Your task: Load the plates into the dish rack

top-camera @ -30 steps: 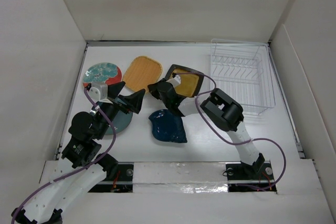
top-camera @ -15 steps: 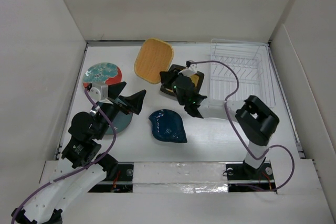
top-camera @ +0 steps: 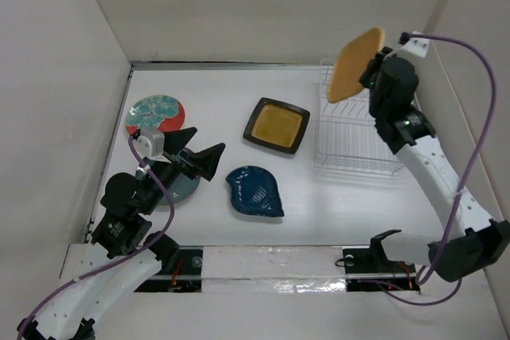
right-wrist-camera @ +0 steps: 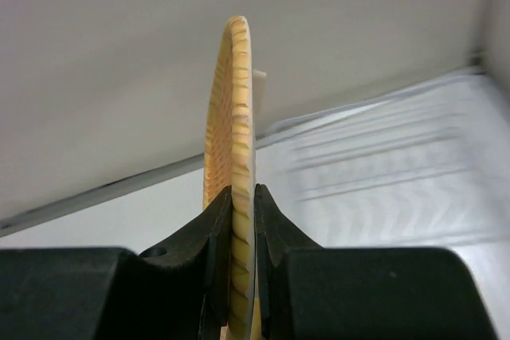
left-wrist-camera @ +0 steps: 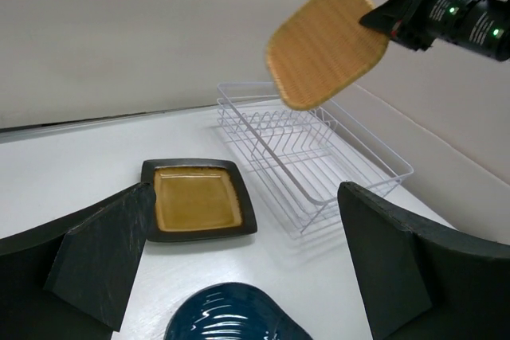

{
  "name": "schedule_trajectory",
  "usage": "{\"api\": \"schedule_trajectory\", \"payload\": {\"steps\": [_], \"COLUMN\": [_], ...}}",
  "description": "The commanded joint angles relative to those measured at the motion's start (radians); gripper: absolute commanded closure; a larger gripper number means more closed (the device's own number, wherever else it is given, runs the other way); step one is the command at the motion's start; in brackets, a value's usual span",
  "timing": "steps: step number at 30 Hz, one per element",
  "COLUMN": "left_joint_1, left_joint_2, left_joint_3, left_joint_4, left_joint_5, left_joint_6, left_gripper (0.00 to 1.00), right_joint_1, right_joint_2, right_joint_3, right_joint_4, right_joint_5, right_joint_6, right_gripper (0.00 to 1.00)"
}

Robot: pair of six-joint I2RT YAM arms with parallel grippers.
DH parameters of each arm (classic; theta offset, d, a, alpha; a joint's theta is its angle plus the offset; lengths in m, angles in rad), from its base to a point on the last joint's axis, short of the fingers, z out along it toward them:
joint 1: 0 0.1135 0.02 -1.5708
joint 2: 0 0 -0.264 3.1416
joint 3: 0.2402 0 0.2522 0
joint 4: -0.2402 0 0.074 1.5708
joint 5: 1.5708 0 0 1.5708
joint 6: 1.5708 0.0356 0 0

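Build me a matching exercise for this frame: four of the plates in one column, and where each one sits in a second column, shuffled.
Plates
1. orange plate
2. mustard square plate
3. dark blue leaf plate
4. floral plate

Places
A. flat, in the middle of the near half of the table
B. flat, at the table's far left
C. clamped on edge in the right hand, in the air by the dish rack
D. flat on the table, just left of the dish rack

Pairs: 1-C, 2-D, 3-A, 4-B
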Motion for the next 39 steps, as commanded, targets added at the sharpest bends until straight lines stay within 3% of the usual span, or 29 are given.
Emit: {"api": "schedule_trajectory", "payload": {"steps": [1,5,12,19,25,33,39], "left_joint_1": [0.002,0.002,0.002,-0.018,-0.036,-0.059,-0.059], "left_joint_2": [-0.022,-0.026,-0.062,-0.078,-0.102,-0.127,-0.134], "left_joint_3": [0.047,0.046,0.043,0.044,0.049,0.058,0.055], "left_joint_4": [0.039,0.047,0.05,0.047,0.041,0.024,0.025], "left_joint_5": [0.063,0.097,0.099,0.089,0.077,0.039,0.027], "left_joint_6": [-0.021,-0.035,-0.04,-0.037,-0.03,-0.006,-0.007], "left_gripper": [0.01,0.01,0.01,0.01,0.01,0.01,0.01], "right_joint_1": [-0.116,-0.22,-0.328,-0.475,-0.548,-0.696,-0.705], "right_joint_2": [-0.053,-0.053,0.12,0.203,0.25,0.281,0.316], "right_joint_3": [0.156,0.271,0.463,0.465,0.432,0.339,0.299], "right_joint_4": [-0.385,-0.582,-0.692,-0.463,-0.328,-0.246,-0.208], "right_joint_5": [0.049,0.034,0.049,-0.15,-0.21,-0.595,-0.603], "right_joint_6": [-0.127,-0.188,-0.289,-0.427,-0.533,-0.566,-0.564], "right_gripper": [1.0,1.0,1.0,1.0,1.0,1.0,1.0]}}
